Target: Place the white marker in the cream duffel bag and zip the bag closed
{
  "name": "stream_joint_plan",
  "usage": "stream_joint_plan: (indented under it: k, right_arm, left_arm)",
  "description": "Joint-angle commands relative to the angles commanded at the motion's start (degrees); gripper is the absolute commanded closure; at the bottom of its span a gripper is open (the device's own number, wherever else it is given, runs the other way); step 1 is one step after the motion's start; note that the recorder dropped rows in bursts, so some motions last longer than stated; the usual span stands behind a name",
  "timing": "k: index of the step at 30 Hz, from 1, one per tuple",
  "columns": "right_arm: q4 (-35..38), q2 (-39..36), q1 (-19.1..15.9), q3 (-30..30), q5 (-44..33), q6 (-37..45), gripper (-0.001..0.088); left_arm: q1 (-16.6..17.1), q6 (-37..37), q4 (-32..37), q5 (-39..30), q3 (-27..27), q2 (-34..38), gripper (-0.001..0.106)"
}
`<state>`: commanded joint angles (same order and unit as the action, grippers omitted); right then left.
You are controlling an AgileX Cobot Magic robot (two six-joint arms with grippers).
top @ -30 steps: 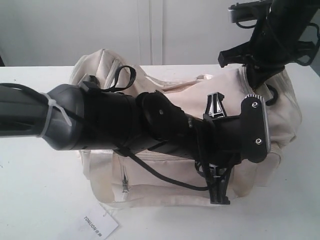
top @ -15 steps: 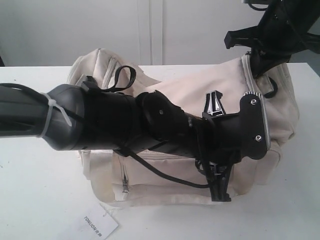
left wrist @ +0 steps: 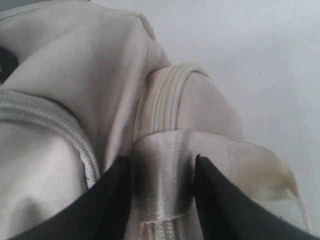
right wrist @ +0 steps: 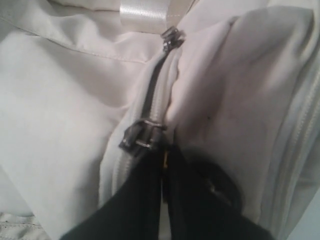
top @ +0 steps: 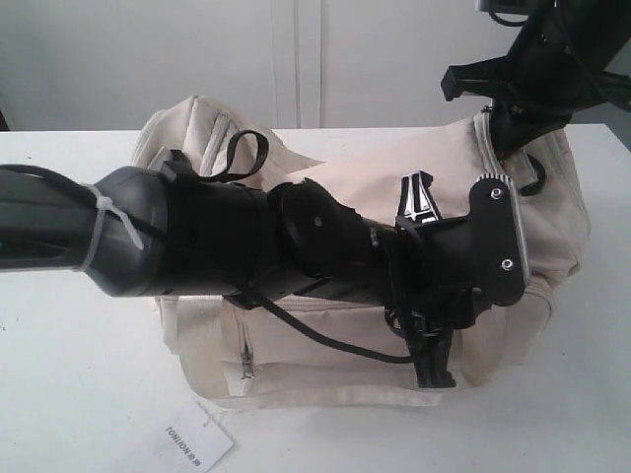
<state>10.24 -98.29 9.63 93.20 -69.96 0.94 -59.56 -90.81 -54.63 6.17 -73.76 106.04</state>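
The exterior camera sits close to the left arm (top: 197,241) and faces across the white surface (top: 69,394) toward a pale wall. The arm fills its foreground, with the cream duffel bag (top: 365,168) just beyond the left hand (top: 424,284). The left wrist camera looks out past that hand's dark fingers (left wrist: 105,200), almost against the bag's fabric. The right wrist camera looks along the right hand (right wrist: 164,150) onto the zipper (right wrist: 150,100), equally near. All three views share the bag.

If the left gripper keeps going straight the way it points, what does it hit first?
The cream duffel bag: its satin strap sits inside the left gripper, and the piped seam looks right ahead.
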Motion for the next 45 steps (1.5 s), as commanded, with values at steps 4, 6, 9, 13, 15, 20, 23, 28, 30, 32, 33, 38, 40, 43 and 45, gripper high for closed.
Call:
stream_joint_plan:
  k: [4, 6, 9, 13, 15, 20, 23, 28, 30, 32, 33, 38, 40, 43, 45]
  right_arm:
    - [0.00, 0.00, 0.00, 0.00, 0.00, -0.12, 0.0607]
    - [0.00, 0.00, 0.00, 0.00, 0.00, -0.94, 0.0541]
    - [0.00, 0.39, 0.00, 0.00, 0.00, -0.94, 0.0450]
    - [0.00, 2.98, 0.00, 0.00, 0.00, -0.94, 0.0407]
    - [0.00, 5.06, 0.00, 0.00, 0.00, -0.94, 0.0407]
    - [-0.81, 8.54, 0.00, 0.00, 0.00, -0.94, 0.0408]
    - [-0.81, 9.76, 0.00, 0.00, 0.00, -0.94, 0.0407]
    - [-0.81, 11.42, 0.00, 0.00, 0.00, -0.94, 0.0407]
    - [-0.81, 11.89, 0.00, -0.37, 0.00, -0.94, 0.0407]
    - [-0.69, 12.31, 0.00, -0.88, 0.00, -0.94, 0.0407]
    - [-0.69, 12.56, 0.00, -1.37, 0.00, -0.94, 0.0408]
    - [-0.60, 13.59, 0.00, -3.47, 0.00, -0.94, 0.0408]
    - [-0.60, 14.28, 0.00, -4.67, 0.00, -0.94, 0.0408]
    - [-0.60, 14.93, 0.00, -6.03, 0.00, -0.94, 0.0408]
    - [-0.60, 15.20, 0.00, -6.60, 0.00, -0.94, 0.0408]
  left_arm:
    - [0.00, 0.00, -4.08, -1.51, 0.00, -2.06, 0.058]
    - [0.00, 0.00, -6.54, -3.45, 0.00, -3.52, 0.058]
    - [0.00, 0.13, -7.49, -8.76, 0.00, -6.01, 0.058]
    - [0.00, 4.41, -7.49, -15.06, 0.00, -9.88, 0.058]
    - [0.12, 7.97, -7.49, -17.21, 0.00, -11.44, 0.058]
    - [1.92, 17.05, -6.36, -24.01, 0.00, -14.75, 0.062]
    - [3.36, 22.76, -3.44, -29.28, 0.00, -15.62, 0.070]
    - [5.94, 31.96, 6.54, -41.13, 0.00, -16.40, 0.094]
    - [6.92, 35.36, 9.88, -44.27, 0.00, -16.77, 0.104]
    - [7.80, 39.30, 12.84, -46.61, 0.00, -17.07, 0.105]
    - [8.22, 41.11, 14.15, -47.26, 0.00, -17.33, 0.105]
    - [10.74, 49.79, 18.35, -50.53, 0.00, -18.49, 0.105]
    - [11.44, 52.78, 19.63, -51.21, 0.00, -18.92, 0.105]
    - [12.49, 55.51, 20.05, -52.24, 0.00, -19.42, 0.105]
    - [13.02, 56.92, 20.05, -52.85, 0.00, -19.42, 0.105]
